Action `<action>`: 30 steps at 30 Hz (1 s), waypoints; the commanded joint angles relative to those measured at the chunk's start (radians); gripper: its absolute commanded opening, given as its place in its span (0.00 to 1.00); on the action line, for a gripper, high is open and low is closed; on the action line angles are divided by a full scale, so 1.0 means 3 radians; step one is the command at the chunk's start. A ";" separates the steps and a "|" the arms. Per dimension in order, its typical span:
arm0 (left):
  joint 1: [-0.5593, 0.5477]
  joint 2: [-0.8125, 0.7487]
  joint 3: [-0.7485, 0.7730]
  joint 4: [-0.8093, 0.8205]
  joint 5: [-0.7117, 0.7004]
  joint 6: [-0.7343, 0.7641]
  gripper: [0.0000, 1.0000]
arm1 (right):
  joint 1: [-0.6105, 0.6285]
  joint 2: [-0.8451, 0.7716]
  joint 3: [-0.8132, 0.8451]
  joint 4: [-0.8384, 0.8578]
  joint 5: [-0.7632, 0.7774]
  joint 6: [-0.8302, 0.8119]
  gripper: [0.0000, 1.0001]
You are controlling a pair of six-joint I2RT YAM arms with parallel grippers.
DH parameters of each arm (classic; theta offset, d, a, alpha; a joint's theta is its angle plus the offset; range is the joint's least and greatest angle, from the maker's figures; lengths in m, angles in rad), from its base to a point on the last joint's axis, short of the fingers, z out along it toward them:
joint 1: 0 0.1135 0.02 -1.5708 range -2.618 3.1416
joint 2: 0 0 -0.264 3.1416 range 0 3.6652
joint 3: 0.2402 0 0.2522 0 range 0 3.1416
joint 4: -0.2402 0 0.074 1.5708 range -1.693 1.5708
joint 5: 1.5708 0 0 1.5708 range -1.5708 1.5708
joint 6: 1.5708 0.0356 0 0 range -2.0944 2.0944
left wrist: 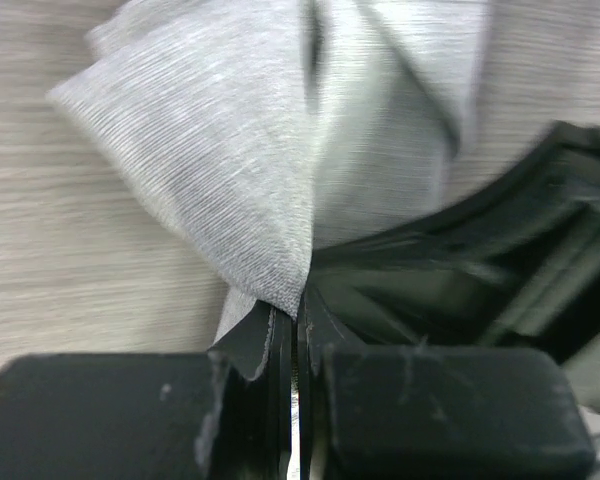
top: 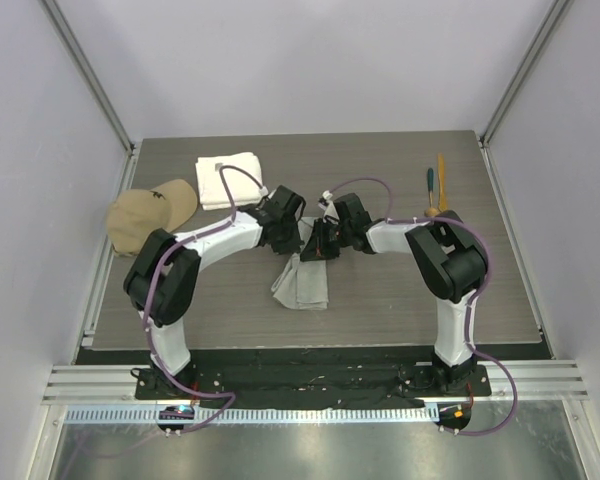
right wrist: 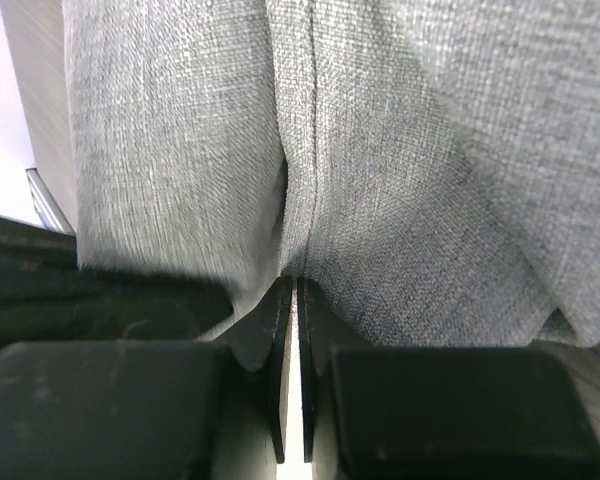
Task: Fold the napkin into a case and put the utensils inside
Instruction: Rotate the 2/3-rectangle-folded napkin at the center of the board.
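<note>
While both arms reach in over the middle of the desk [top: 380, 290], each one grips the napkin [top: 302, 285]. The left hand [left wrist: 296, 335] has its fingers pressed together on a pointed corner of the grey cloth. The right hand [right wrist: 290, 300] is clamped on a folded edge, with cloth spreading away in front of it. The two hands sit just beside each other. The napkin is bunched, its far end lifted and its near end lying on the desk centre. The utensils [top: 435, 190] lie far right, well apart from the napkin. The white towel [top: 228, 180] is far left, with the tan cap [top: 150, 215] just beside it at the left edge.
</note>
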 commanded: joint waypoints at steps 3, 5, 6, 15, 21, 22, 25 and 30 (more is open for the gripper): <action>0.0163 -0.0331 -0.0365 0.0199 -0.0083 0.0031 0.08 | -0.0005 -0.0273 0.0020 -0.0393 0.0169 -0.0165 0.11; 0.0311 -0.0387 -0.0431 0.0286 0.0040 0.0087 0.18 | -0.0016 -0.0269 0.0040 -0.0398 0.0139 -0.0206 0.11; 0.0372 -0.0413 -0.0467 0.0312 0.0127 0.0108 0.21 | -0.0016 -0.0263 0.0050 -0.0490 0.0124 -0.0221 0.11; 0.0930 -0.0179 -0.0208 0.0364 0.0878 0.0695 0.53 | -0.0016 -0.0192 0.0101 -0.0536 0.0123 -0.0288 0.10; 0.0976 0.0251 0.0212 0.0276 0.1298 0.1115 0.51 | -0.0016 -0.0136 0.0219 -0.0598 0.0118 -0.0334 0.09; 0.0971 0.0287 0.0233 0.0276 0.1298 0.1156 0.51 | -0.0011 -0.0130 0.0219 -0.0603 0.0113 -0.0334 0.09; 0.0976 0.0425 0.0366 0.0118 0.1145 0.1248 0.52 | -0.0011 -0.0105 0.0224 -0.0598 0.0103 -0.0334 0.08; 0.0905 0.0415 0.0356 -0.0004 0.0722 0.1361 0.53 | -0.0016 -0.0064 0.0214 -0.0567 0.0093 -0.0334 0.07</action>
